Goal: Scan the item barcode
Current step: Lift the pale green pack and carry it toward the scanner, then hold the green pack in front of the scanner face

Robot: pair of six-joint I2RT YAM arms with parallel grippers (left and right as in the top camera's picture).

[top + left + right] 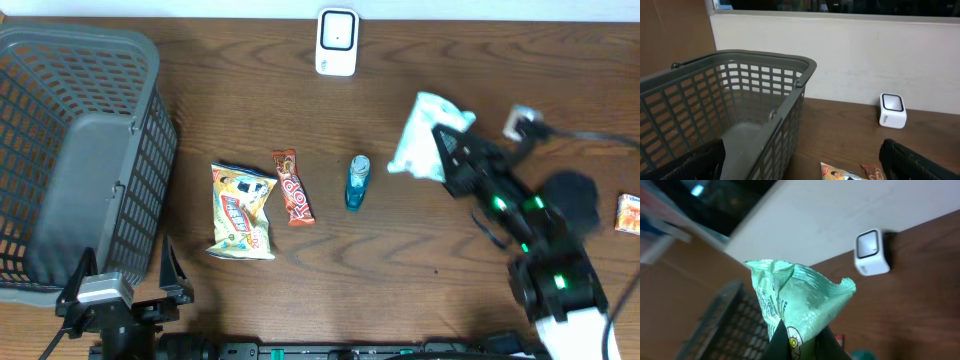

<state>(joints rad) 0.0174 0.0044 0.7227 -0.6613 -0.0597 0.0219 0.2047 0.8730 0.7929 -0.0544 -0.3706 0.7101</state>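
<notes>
My right gripper (447, 152) is shut on a pale green crinkled packet (424, 138), lifted above the table right of centre. In the right wrist view the packet (801, 296) rises from between my dark fingers (781, 344), its small print facing left; no barcode shows. The white scanner (337, 42) stands at the table's far edge, left of the packet and apart from it; the same scanner (871, 253) shows past the packet's top right. My left gripper (128, 274) waits open and empty at the front left, by the basket.
A grey mesh basket (60, 60) fills the left side. A yellow snack bag (242, 210), a red-brown bar (292, 187) and a small blue bottle (357, 182) lie mid-table. An orange box (628, 212) sits at the right edge.
</notes>
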